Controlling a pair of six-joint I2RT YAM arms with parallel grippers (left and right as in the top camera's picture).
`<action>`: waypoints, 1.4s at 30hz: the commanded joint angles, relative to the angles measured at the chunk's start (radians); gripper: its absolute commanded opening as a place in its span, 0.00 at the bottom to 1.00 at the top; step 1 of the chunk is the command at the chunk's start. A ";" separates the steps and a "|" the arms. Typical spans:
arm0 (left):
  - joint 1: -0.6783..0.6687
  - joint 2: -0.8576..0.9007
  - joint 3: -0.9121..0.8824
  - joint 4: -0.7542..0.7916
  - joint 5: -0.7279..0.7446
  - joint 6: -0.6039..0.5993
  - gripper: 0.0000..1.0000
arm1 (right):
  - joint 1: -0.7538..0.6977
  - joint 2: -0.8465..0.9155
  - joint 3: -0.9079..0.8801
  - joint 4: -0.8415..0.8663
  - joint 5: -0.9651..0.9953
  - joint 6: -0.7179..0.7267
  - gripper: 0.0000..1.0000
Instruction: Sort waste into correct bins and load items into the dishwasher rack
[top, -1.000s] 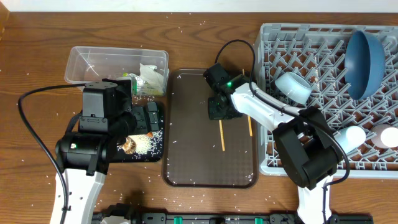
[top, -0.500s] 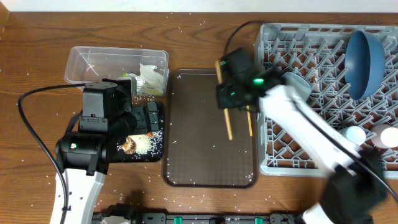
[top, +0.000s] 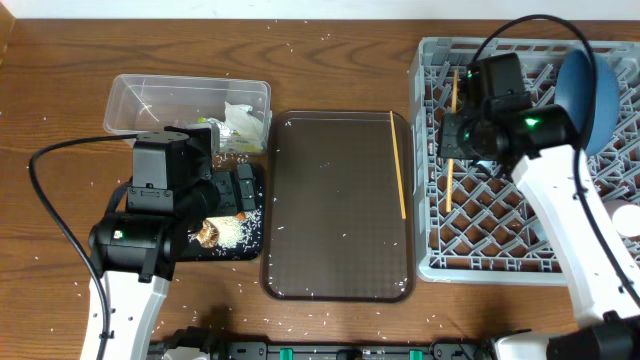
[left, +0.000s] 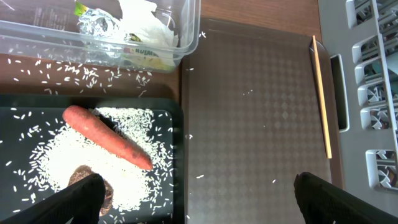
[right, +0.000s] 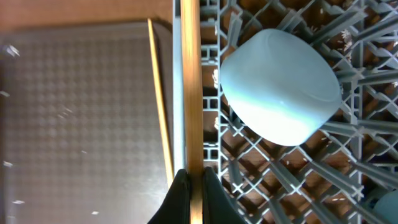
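My right gripper (right: 189, 182) is shut on a thin wooden chopstick (right: 190, 93) and holds it over the left side of the grey dishwasher rack (top: 500, 250). In the overhead view the gripper (top: 455, 135) holds the chopstick (top: 448, 190) pointing front to back. A second chopstick (top: 399, 165) lies on the brown tray's right side. An upturned pale cup (right: 280, 87) sits in the rack beside the held chopstick. A dark-blue bowl (top: 590, 85) stands at the rack's back right. My left gripper (left: 199, 208) is open over the black tray (left: 18, 106), which holds the carrot (left: 106, 137), rice (left: 140, 183) and a brown lump (left: 81, 177).
The clear tub (top: 150, 100) at the back left holds white tissue (left: 146, 15) and a wrapper (left: 146, 57). The flat brown tray (top: 335, 210) lies between the black tray and the rack. Rice grains are scattered over the wooden table. A white cup (top: 630, 218) shows at the rack's right edge.
My right gripper lifted one chopstick off the brown tray and carried it right, over the rack. The left arm has not moved.
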 joint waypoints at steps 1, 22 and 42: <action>0.006 0.002 0.005 -0.001 -0.003 0.013 0.98 | -0.010 0.066 -0.021 0.018 0.015 -0.113 0.01; 0.006 0.002 0.005 -0.001 -0.003 0.013 0.98 | 0.236 0.026 -0.008 0.149 -0.018 -0.057 0.46; 0.006 0.002 0.005 -0.001 -0.003 0.013 0.98 | 0.293 0.484 -0.008 0.251 0.262 0.137 0.45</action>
